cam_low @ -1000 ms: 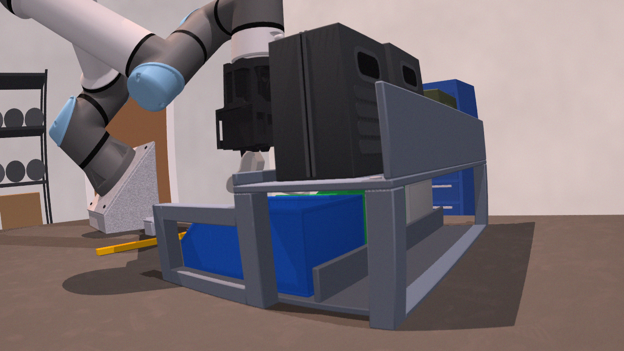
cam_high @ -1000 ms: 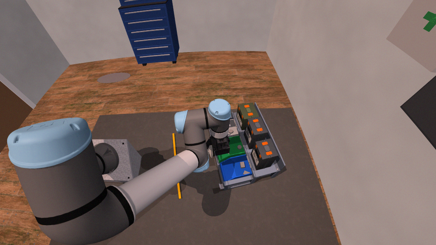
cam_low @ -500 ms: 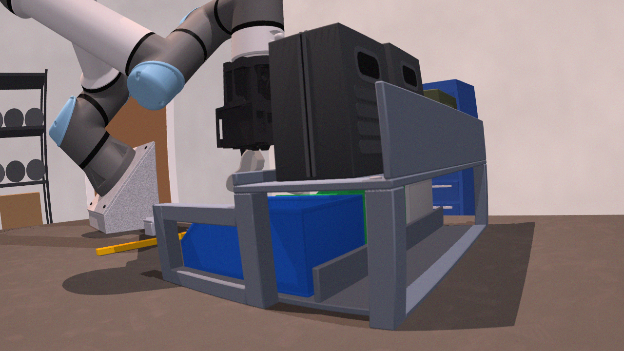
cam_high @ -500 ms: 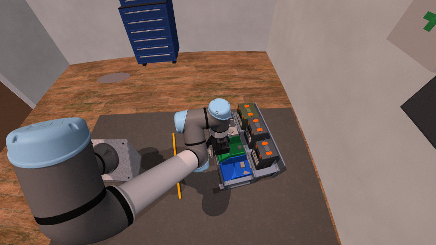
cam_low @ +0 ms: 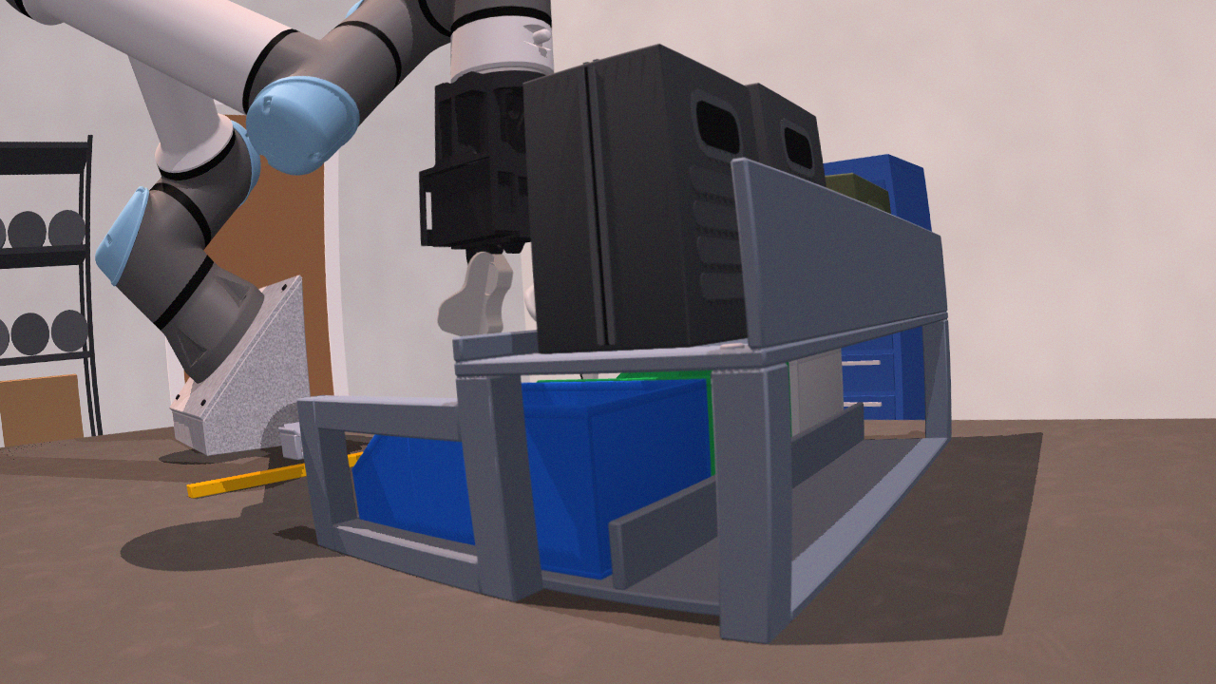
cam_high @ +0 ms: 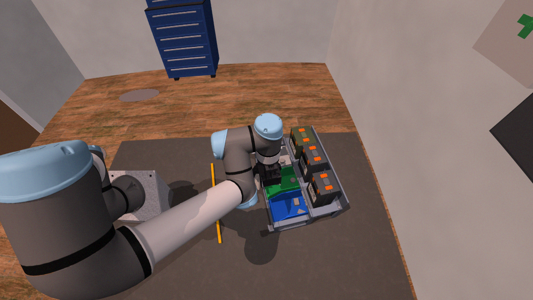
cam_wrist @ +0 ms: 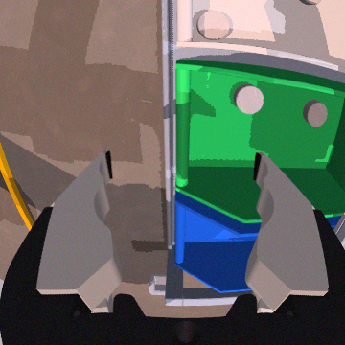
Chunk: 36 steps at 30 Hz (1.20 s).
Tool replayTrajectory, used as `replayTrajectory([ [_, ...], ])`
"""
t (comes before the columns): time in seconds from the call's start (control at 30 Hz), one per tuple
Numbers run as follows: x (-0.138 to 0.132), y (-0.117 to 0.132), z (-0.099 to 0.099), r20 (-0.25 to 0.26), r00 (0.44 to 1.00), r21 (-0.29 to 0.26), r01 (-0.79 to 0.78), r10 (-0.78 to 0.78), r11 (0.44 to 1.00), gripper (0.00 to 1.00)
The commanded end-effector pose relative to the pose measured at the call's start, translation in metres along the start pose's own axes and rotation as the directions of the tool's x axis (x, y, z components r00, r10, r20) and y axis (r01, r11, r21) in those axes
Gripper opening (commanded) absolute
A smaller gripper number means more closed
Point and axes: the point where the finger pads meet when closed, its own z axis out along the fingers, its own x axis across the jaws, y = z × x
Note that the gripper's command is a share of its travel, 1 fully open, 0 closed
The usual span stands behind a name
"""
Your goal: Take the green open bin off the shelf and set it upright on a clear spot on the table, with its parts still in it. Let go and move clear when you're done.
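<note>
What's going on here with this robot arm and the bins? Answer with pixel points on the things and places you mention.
The robot arm's gripper (cam_high: 260, 182) (cam_low: 484, 327) (cam_wrist: 183, 153) is open over the front edge of a gray shelf rack (cam_high: 290, 225) (cam_low: 754, 510) (cam_wrist: 169, 110), holding nothing. Its job is to move the green bin (cam_high: 286, 182) (cam_wrist: 220, 125) to the table. That bin sits in the rack with round parts (cam_wrist: 249, 99) inside, between the blue bin (cam_high: 288, 205) (cam_low: 595, 467) (cam_wrist: 216, 259) and a whitish one (cam_high: 285, 152) (cam_wrist: 268, 29). It hasn't been lifted out.
</note>
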Motion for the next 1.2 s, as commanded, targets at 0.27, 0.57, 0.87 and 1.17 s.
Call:
replayTrajectory([
  [0.27, 0.0, 0.0, -0.039, 0.0, 1.0, 0.0, -0.001, 0.001, 1.0, 0.58],
  [0.57, 0.0, 0.0, -0.052, 0.0, 1.0, 0.0, -0.001, 0.001, 1.0, 0.58],
  [0.87, 0.0, 0.0, -0.054, 0.0, 1.0, 0.0, -0.001, 0.001, 1.0, 0.0],
  [1.17, 0.0, 0.0, -0.054, 0.0, 1.0, 0.0, -0.001, 0.001, 1.0, 0.0],
])
